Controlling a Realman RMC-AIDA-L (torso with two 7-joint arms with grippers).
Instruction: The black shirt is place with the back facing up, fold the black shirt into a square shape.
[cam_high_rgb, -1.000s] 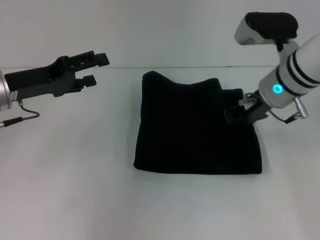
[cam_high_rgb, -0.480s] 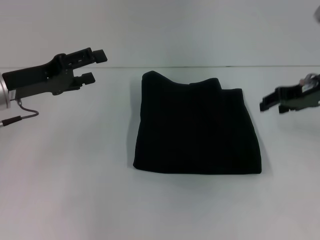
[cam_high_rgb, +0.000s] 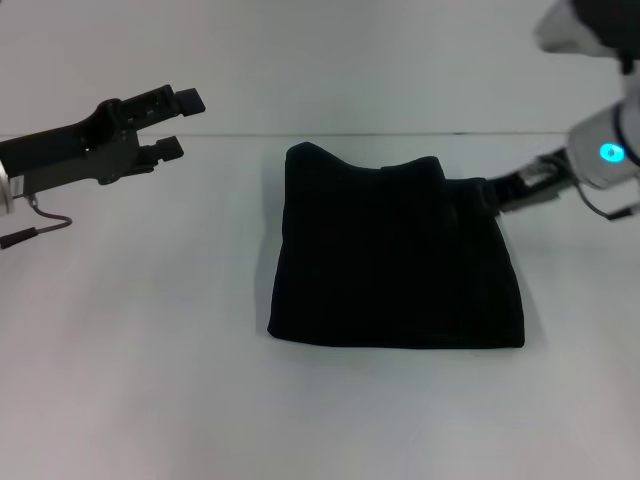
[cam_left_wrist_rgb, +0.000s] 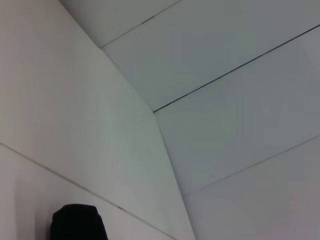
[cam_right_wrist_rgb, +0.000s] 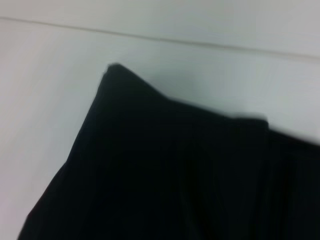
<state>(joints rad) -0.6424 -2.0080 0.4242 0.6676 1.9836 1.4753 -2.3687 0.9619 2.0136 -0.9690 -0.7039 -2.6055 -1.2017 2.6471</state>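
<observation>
Black shirt (cam_high_rgb: 395, 255) lying mid-table, already folded down to a compact, nearly square bundle, no lettering showing. Looks like the closing stage of the fold: only the far edge reads uneven, dipping between two raised corners, with a stepped layer at the far right corner.

Right gripper (cam_high_rgb: 487, 195) in the air over that far right corner, tip a little above the stepped layer. Can't tell how far open; black fingers merge with black fabric. Right wrist view filled with the shirt's far edge (cam_right_wrist_rgb: 175, 165) at close range, own fingers not shown.

Left gripper (cam_high_rgb: 172, 125) held off to the left above the table (cam_high_rgb: 130, 340), well apart from the shirt, released, jaws parted with nothing between them. Left wrist view pointing up at wall and ceiling panels.

Next move, by judgement: tidy or flatten that stepped corner, or simply back away if the square is accepted. Near, left and right edges straight and clean. Bare table on every side, ample room to withdraw rightward without dragging the stack.
</observation>
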